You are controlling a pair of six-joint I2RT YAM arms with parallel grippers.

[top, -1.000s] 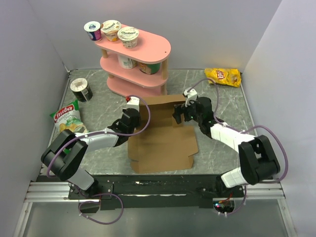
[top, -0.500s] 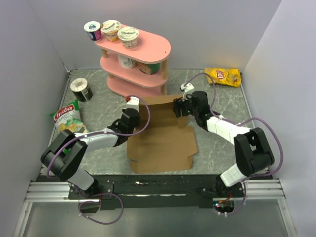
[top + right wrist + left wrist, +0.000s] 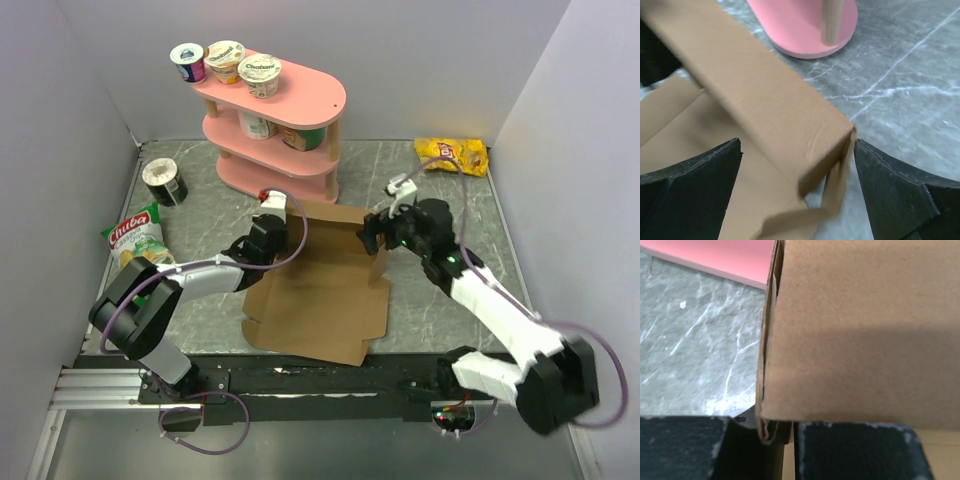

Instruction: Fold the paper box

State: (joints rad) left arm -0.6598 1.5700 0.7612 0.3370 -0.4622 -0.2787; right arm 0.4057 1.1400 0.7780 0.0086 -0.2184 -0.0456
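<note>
Tabletop [image 3: 455, 205]; box [image 3: 320, 290] within left end effector

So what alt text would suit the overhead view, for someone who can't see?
Two robot arms handle a brown cardboard box on a grey table: the left hand pinches its far-left corner, the open right hand straddles its far-right corner. A pink shelf stands behind.

Left arm reaches low and forward, left gripper [image 3: 268, 230] pinched on the box [image 3: 320, 295] edge — right arm stretches inward, right gripper [image 3: 374, 236] spread wide.
</note>
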